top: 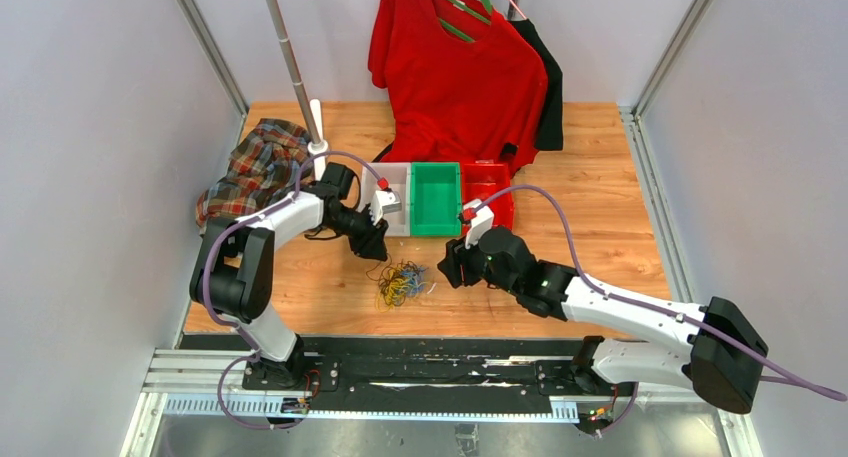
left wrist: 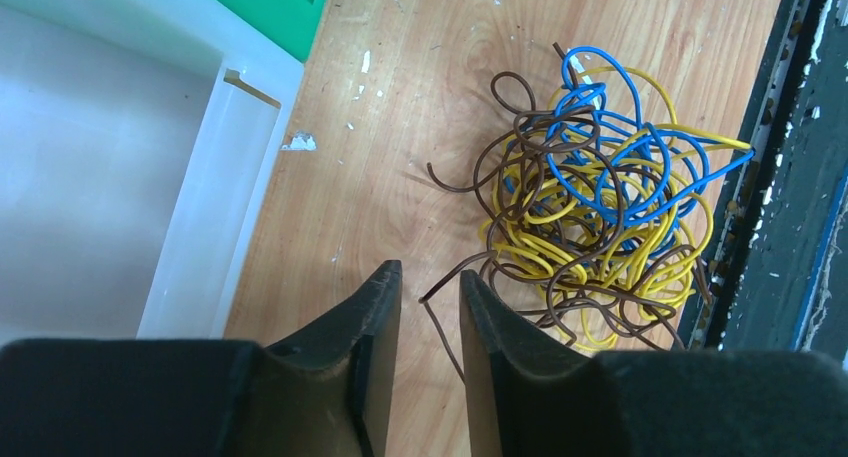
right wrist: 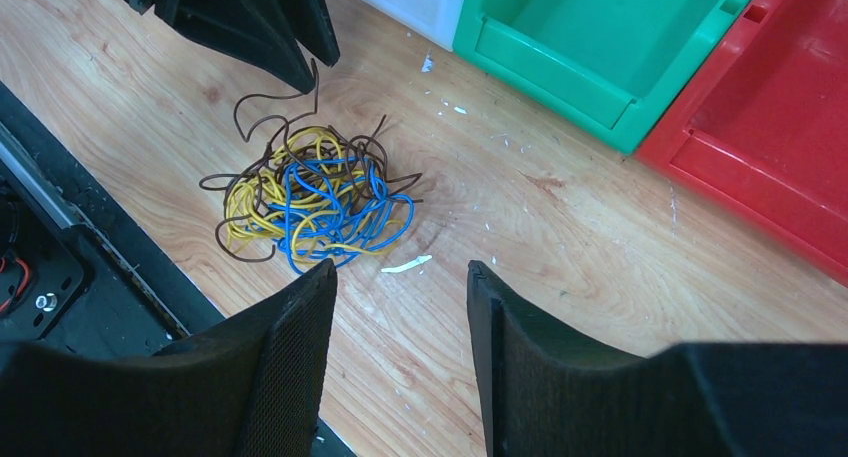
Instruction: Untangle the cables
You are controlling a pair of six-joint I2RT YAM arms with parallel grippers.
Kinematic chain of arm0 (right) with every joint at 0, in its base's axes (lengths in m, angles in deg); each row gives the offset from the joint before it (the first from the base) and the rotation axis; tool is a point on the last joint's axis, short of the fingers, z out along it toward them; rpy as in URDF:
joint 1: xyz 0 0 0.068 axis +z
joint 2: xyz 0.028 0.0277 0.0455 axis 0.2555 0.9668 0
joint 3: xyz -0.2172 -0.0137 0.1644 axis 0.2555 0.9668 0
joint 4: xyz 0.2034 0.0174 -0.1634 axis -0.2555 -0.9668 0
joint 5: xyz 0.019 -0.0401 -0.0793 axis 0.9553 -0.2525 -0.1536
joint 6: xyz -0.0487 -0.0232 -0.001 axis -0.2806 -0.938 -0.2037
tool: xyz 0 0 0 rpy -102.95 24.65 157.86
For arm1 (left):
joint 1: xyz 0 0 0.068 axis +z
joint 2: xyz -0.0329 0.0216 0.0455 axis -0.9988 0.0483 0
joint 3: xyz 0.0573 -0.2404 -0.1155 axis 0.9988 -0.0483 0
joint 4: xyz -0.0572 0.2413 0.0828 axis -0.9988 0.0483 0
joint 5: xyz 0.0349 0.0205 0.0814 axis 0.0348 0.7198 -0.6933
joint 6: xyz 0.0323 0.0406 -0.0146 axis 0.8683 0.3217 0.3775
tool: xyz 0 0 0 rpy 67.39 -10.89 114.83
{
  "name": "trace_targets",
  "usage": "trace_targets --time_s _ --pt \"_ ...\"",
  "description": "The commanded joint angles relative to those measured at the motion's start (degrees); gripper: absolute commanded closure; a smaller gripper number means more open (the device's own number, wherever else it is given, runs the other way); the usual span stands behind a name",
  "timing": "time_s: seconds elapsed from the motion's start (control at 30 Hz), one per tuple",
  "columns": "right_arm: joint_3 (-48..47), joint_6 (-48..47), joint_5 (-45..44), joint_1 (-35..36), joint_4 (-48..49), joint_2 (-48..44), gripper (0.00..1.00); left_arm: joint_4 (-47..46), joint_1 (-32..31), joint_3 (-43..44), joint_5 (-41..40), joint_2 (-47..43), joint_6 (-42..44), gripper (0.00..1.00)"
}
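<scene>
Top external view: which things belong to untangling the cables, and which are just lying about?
In the job: cables, tangled brown, yellow and blue; left gripper; right gripper.
Lying about: white bin; green bin; red bin; red T-shirt; plaid shirt; black garment.

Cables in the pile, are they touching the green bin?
Apart. The right wrist view shows bare table between the cables and the green bin.
</scene>
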Motion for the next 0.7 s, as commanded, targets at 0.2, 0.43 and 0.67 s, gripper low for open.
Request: trace_targets --time_s 0.2,0.43,0.67 --pt "-2.45 0.61 0.37 1.31 -1.15 -0.85 0.49 -0.39 -1.58 0.73 -0.41 1.78 0.94 0.65" --pt "-2.48 0.53 0.28 1.32 -0.71 -0.93 0.49 1.48 -1.78 1.20 -0.11 -0.49 0.58 0.94" --pt "-4.95 -1.95 0.39 1.32 -0.01 0.07 0.50 8.60 -1.76 2.46 -1.24 -11.38 0.60 0.99"
